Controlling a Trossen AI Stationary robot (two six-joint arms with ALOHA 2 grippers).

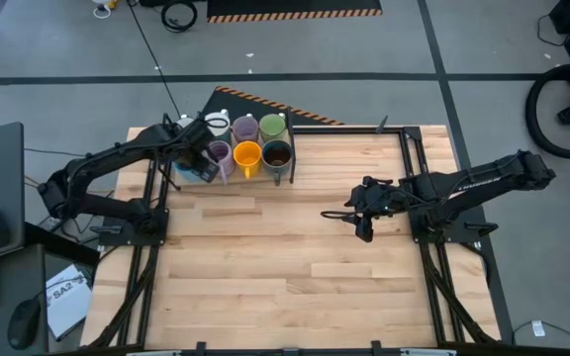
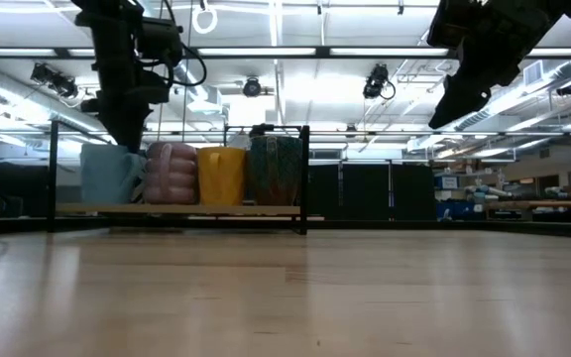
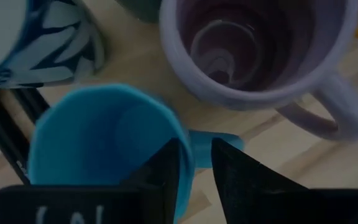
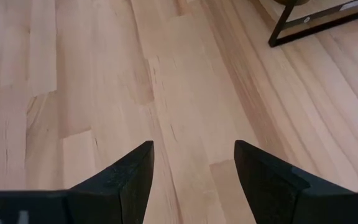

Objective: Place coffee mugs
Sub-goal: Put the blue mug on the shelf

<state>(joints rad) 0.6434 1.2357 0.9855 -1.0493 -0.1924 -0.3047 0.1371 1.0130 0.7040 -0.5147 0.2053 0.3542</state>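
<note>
The left gripper (image 3: 194, 171) is straddling the blue mug's (image 3: 98, 143) rim, jaws narrowly apart, one inside, one outside, beside a lilac mug (image 3: 260, 50) near the worktop's (image 1: 295, 267) far-left corner. The right gripper (image 4: 191, 180), jaws apart, is hovering over bare worktop.

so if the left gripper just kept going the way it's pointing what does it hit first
Most likely the blue mug: the left gripper points down at it, one finger inside the rim and one outside by the handle. Going on, the fingers would probably meet the mug's wall or bottom, though depth is unclear.
</note>
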